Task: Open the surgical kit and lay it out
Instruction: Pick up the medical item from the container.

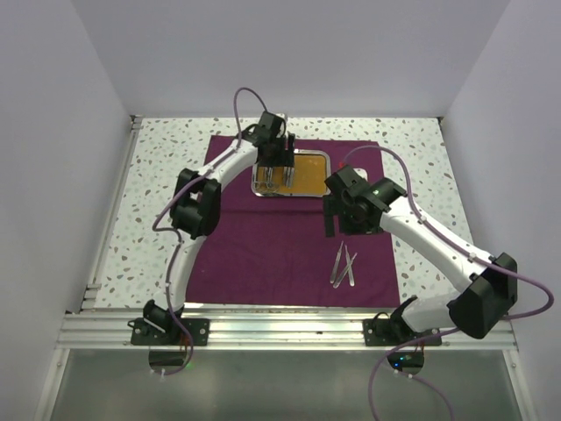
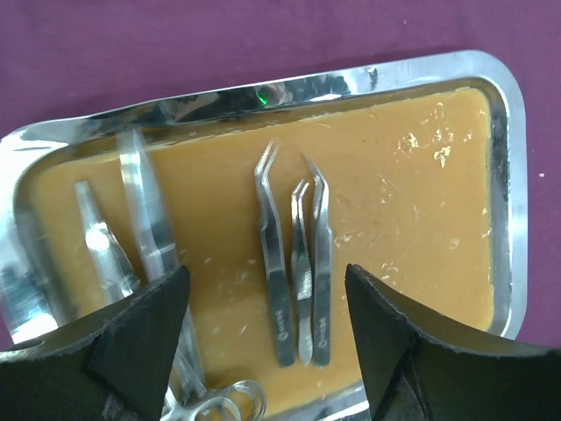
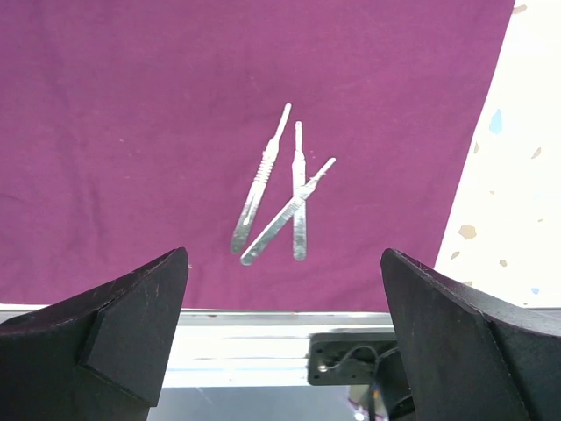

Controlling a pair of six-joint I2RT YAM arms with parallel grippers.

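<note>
Left gripper [image 2: 265,276], jaws wide, is hovering over curved silver tweezers [image 2: 298,272] in orange-lined steel tray [image 2: 515,167]; descent and pinch likely next.

In the left wrist view, the fingers [image 2: 131,351] of the left gripper [image 2: 265,274] hide both near corners of the steel tray [image 2: 513,175]. The scissors [image 2: 223,405] show blades and ring handles, cut off at 7 o'clock. A long tool [image 2: 145,206] at 9 o'clock is blurred (forceps or tweezers, unclear). From above, the silver pieces [image 1: 344,266] on the purple cloth [image 1: 263,254], at 5 o'clock from the tray, are scalpel handles.
</note>
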